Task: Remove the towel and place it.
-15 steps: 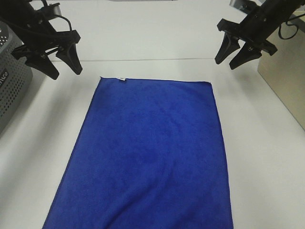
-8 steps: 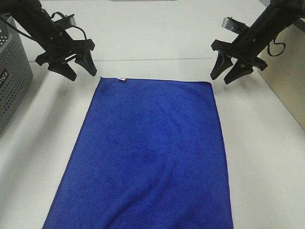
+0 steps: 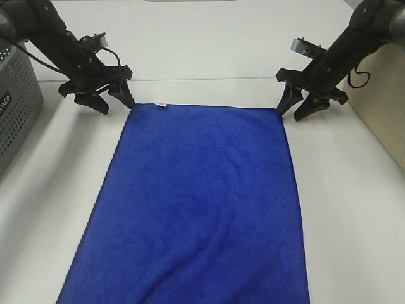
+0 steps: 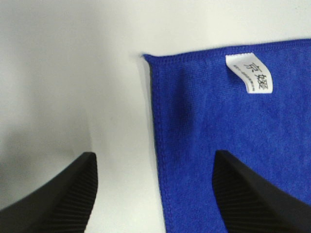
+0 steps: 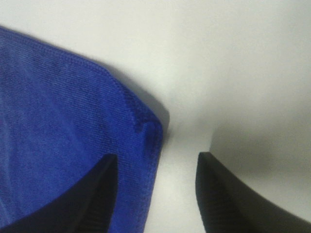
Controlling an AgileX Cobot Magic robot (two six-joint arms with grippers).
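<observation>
The royal-blue towel (image 3: 190,202) lies flat on the white table (image 3: 354,209), with its small white tag (image 3: 161,105) at the far left corner. My left gripper (image 3: 117,106) is open and low at that far left corner. In the left wrist view (image 4: 154,155) its jaws straddle the towel's hemmed edge (image 4: 160,145), with the tag (image 4: 249,73) just beyond. My right gripper (image 3: 291,115) is open and low at the far right corner. In the right wrist view (image 5: 158,158) its jaws straddle the slightly raised corner (image 5: 148,126). Neither holds anything.
A grey perforated basket (image 3: 16,107) stands at the left edge of the table. A beige box (image 3: 380,101) stands at the right edge. The towel's near end runs out of the bottom of the exterior view.
Both grippers have come down and inward from above the table's far side to the towel's two far corners. They stay open. The towel has not moved.
</observation>
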